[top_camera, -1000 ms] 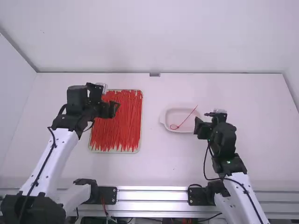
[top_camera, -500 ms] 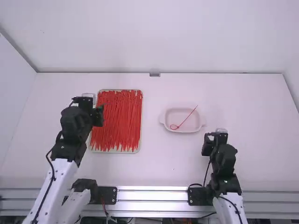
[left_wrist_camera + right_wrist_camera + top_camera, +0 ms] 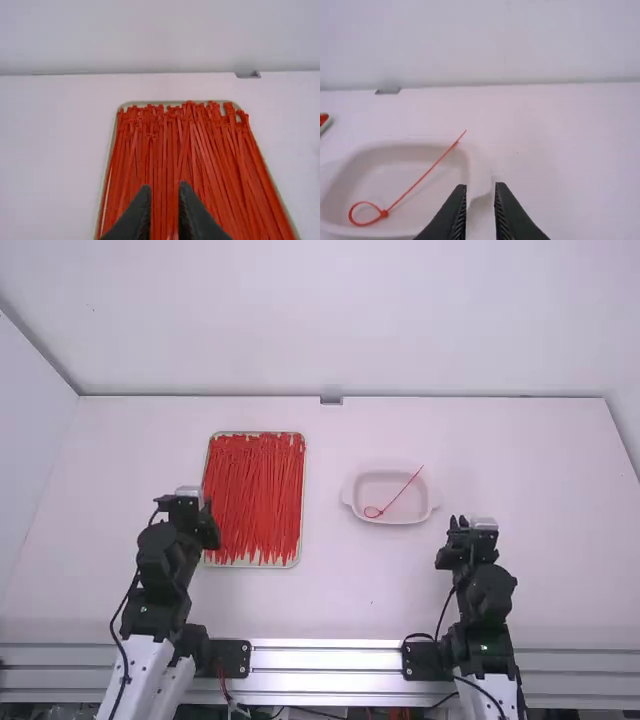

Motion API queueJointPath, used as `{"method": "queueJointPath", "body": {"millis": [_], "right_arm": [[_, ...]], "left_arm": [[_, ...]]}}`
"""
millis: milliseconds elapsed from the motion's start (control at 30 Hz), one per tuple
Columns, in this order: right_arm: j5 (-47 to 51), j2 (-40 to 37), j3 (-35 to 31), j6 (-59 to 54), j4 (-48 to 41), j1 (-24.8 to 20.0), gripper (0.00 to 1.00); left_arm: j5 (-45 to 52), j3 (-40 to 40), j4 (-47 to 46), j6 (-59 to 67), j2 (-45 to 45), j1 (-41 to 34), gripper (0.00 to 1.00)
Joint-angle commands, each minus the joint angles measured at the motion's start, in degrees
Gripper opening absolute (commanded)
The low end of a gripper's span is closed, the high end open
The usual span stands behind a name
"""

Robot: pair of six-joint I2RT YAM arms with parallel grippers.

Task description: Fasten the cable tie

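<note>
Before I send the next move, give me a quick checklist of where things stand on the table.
1. Fastened tie lies looped in the dish: ok.
2. Loop pulled fully tight and locked: cannot tell.
3. Left pincer holds nothing, at the tray's left edge: ok.
4. Right pincer holds nothing, on the near side of the dish: ok.
5. Tray stocked with loose ties: ok.
</note>
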Motion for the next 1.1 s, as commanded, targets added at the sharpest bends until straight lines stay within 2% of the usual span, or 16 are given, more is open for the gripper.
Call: {"method": "queueJointPath", "body": {"millis": [0,167,433,1067], "right_arm": [[0.10,-2.16,-0.60,0.01,-0.40,0.12,0.11],[0.10,-5.04,-0.60,0.01,-0.40,0.12,0.05],[0.10,-5.04,-0.60,0.01,-0.40,0.12,0.00],[0.10,-5.04,-0.60,0.01,-0.40,0.12,0.00]], "left_arm": [[-0.64,-2.62,0.19,0.03,-2.90,-0.25,0.08],[-0.64,-7.49,0.19,0.03,-7.78,-0.25,0.00],[-0.64,-14.39,0.19,0.03,-14.74,-0.25,0.00],[-0.64,-14.39,0.19,0.03,-26.59,-0.25,0.00]]}}
